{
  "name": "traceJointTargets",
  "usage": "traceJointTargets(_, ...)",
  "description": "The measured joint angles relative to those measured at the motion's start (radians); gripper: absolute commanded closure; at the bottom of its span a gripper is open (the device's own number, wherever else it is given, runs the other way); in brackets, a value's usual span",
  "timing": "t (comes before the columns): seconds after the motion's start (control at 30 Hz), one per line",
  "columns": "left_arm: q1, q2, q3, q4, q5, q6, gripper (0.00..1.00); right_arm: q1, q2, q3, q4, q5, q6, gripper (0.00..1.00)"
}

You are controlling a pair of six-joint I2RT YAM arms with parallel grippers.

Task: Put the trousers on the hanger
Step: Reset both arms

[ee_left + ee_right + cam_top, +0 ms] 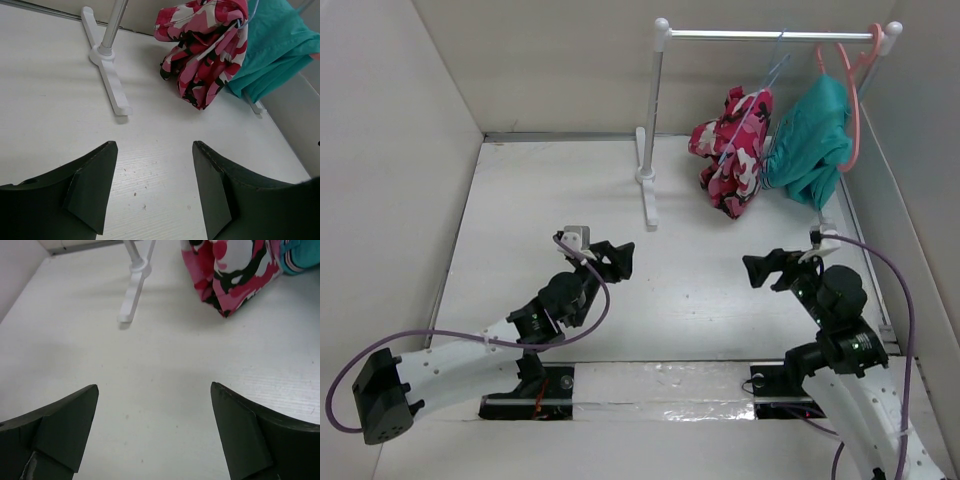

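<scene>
The pink, white and black camouflage trousers (733, 150) hang bunched on the thin pale-blue hanger (772, 68), whose hook is over the rail (770, 34). They also show in the left wrist view (205, 50) and the right wrist view (230, 270). My left gripper (616, 259) is open and empty, well above the table and well short of the trousers. In its own view (155, 145) only bare table lies between the jaws. My right gripper (761, 268) is open and empty, also back from the rack. Its own view (154, 387) shows bare table between the jaws.
A teal garment (812, 140) hangs on a coral-pink hanger (852, 100) right of the trousers. The white rack's left post and foot (648, 180) stand at centre back. Walls close the table (550, 200) on the left, back and right.
</scene>
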Motion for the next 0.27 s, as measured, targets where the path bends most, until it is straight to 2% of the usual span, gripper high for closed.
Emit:
traceJointTargets(0.2,0.0,0.001,-0.002,0.003,0.006,-0.008,0.41,0.033,-0.103,-0.013,-0.102,0.03,0.004,0.0)
traceJointTargets(0.27,0.0,0.003,-0.002,0.002,0.01,-0.017,0.36,0.034,-0.122,-0.013,-0.109,0.03,0.003,0.0)
